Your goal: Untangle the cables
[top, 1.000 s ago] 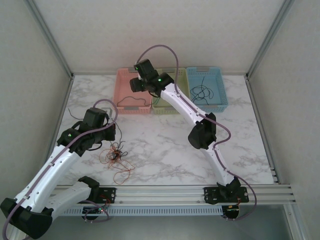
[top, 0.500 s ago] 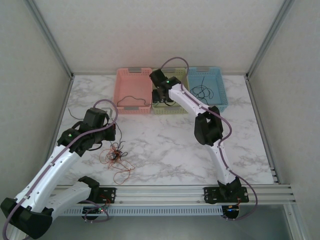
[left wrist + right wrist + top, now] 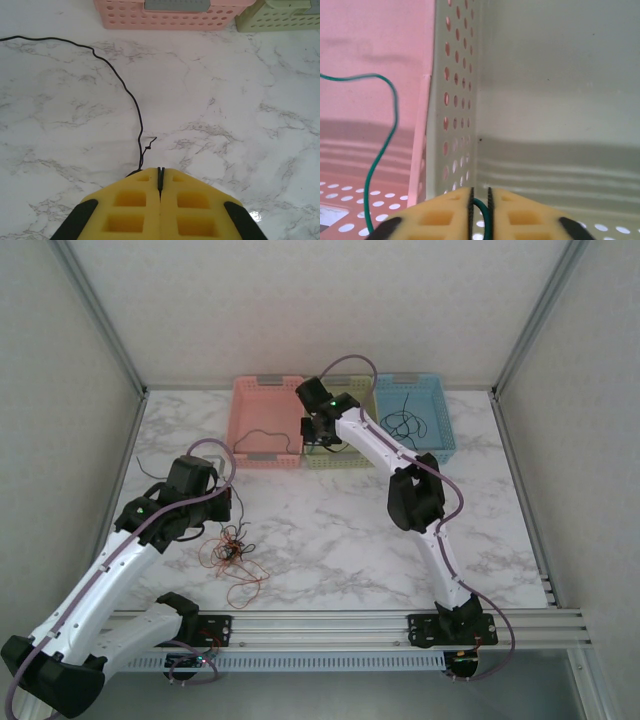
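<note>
Yellow pads of the left gripper (image 3: 160, 171) are pressed flat together above the marble table (image 3: 240, 100). A black cable (image 3: 131, 97) is seen running across the marble to the tip of the left pad and passing under it; whether it is pinched cannot be told. The right gripper (image 3: 480, 192) is nearly closed, with a dark green cable (image 3: 395, 102) between its pads but not yet clamped, at the corner where the green basket (image 3: 545, 100) wall meets the pink basket (image 3: 370, 50). A grey label plate (image 3: 175, 5) is fixed to the pink basket's front; any writing is too small to read. A tangle of cables (image 3: 232, 552), orange-red and dark, lies on the table just beside the left gripper. A coiled black cable (image 3: 403, 425) is seen in the blue basket (image 3: 432, 398).
</note>
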{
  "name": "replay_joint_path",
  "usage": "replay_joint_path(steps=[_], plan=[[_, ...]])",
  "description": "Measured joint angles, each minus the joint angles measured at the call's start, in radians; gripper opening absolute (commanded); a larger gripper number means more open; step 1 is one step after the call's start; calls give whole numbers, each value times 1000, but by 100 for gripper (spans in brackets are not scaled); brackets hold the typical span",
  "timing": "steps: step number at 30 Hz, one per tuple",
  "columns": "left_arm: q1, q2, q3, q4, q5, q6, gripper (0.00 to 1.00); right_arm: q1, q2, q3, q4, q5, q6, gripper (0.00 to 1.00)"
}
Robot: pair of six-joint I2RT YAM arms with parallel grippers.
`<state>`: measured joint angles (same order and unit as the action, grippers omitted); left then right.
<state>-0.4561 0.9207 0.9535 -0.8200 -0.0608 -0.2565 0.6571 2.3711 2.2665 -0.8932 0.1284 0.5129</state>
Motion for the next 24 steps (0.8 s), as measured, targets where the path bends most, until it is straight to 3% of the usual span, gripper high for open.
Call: replay_joint_path(steps=[1,11,20,24], plan=[[0,0,0,0,0,0,0,0,-1,0,0,-2,3,0],[0,0,0,0,0,0,0,8,-52,24,12,12,-11,0],[0,0,0,0,0,0,0,66,29,316,13,40,-130,0],[0,0,0,0,0,0,0,79,91,354,30,43,-171,0]])
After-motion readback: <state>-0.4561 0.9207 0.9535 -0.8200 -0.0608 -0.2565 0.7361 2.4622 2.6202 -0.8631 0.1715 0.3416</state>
